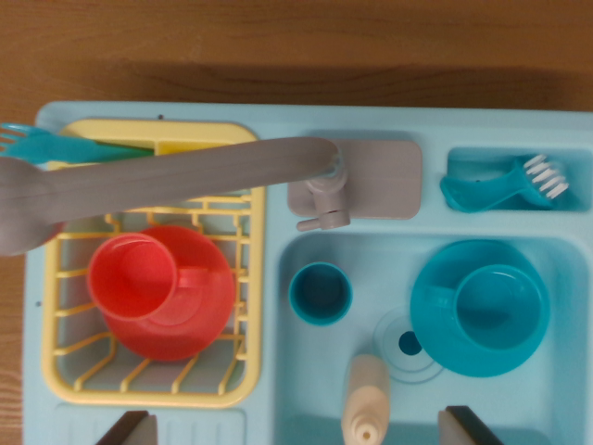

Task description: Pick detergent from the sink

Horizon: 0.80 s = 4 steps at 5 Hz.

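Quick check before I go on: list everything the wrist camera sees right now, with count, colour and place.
Sink unit: 1, light blue, on a wooden table.
Faucet: 1, grey, spout swung over the rack.
Dish rack: 1, yellow, left compartment.
Fork: 1, teal, at the rack's top edge.
Red cup: 1, on a red plate in the rack.
Small cup: 1, teal, basin's left.
Mug: 1, teal, on a teal plate, basin's right.
Detergent bottle: 1, cream, basin bottom.
Brush: 1, teal, white bristles, upper right tray.
Gripper: fingers dark, bottom edge, open.
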Motion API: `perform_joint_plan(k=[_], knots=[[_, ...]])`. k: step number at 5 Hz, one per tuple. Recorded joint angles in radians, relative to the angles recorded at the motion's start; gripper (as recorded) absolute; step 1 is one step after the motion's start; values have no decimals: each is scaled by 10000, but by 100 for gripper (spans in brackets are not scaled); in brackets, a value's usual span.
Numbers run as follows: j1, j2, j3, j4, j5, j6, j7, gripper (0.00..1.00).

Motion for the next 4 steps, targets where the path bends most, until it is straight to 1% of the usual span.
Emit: perform_joint_plan(k=[1, 2, 3, 4], knots=[[-16, 17, -22, -382, -22, -394, -13, 0], [-16, 17, -22, -382, -22, -394, -13, 0], [-34, 35, -45, -784, -46, -810, -27, 0], [-34, 35, -45, -784, -46, -810, -27, 0]])
